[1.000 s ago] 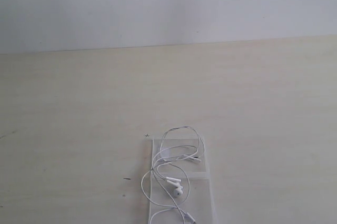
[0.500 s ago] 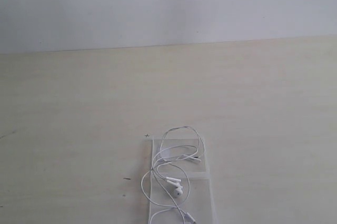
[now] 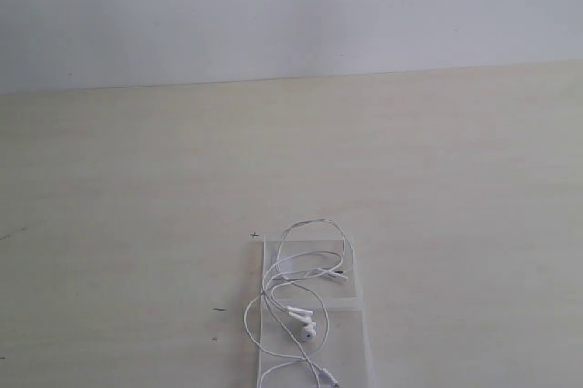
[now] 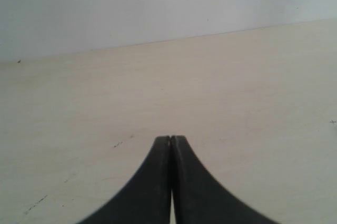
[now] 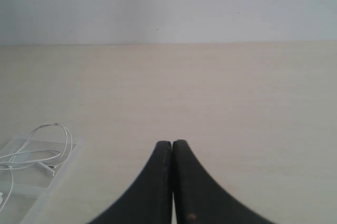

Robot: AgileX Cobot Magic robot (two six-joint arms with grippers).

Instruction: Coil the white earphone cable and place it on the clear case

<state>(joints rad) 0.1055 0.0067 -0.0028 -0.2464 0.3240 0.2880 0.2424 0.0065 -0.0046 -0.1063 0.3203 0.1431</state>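
Observation:
The white earphone cable (image 3: 301, 288) lies in loose loops on the clear case (image 3: 355, 338), near the front edge of the table in the exterior view; its two earbuds (image 3: 305, 324) rest on the case's near half. The right wrist view also catches the cable (image 5: 45, 148) and the case (image 5: 50, 182) off to one side. My left gripper (image 4: 171, 139) is shut with nothing in it, over bare table. My right gripper (image 5: 172, 143) is shut and empty too, well apart from the case. Neither gripper shows in the exterior view.
A pale wooden table (image 3: 137, 178) runs back to a plain white wall (image 3: 291, 5). A few small dark marks (image 3: 219, 310) dot the tabletop left of the case.

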